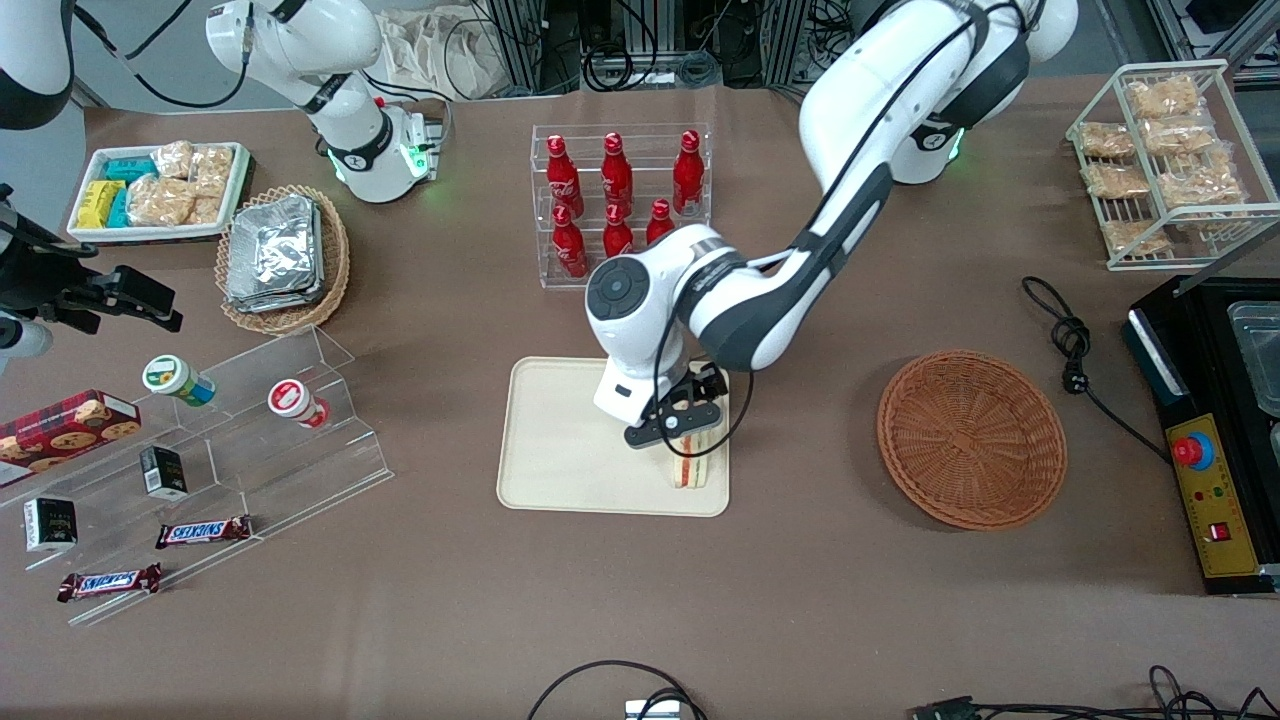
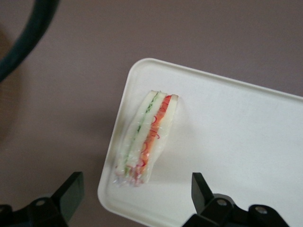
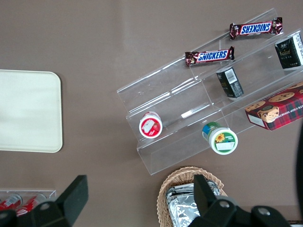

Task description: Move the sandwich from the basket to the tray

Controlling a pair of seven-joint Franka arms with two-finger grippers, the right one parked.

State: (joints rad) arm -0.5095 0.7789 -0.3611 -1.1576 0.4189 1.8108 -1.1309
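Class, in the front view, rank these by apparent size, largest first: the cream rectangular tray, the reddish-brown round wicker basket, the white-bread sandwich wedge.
1. Cream rectangular tray, partly covered by the arm.
2. Reddish-brown round wicker basket, somewhat smaller.
3. White-bread sandwich wedge, smallest, lying on the tray under the open left gripper.

Sandwich (image 1: 692, 463): on the tray (image 1: 560, 450), at its corner nearest the basket (image 1: 971, 438).
Tool (image 1: 683, 428): over the sandwich, fingers (image 2: 70, 193) spread to either side, apart from it.
Basket: on the bench (image 1: 640, 600), beside the tray, toward the working arm's end.
Bottle rack (image 1: 620, 205): farther from the front camera than the tray.
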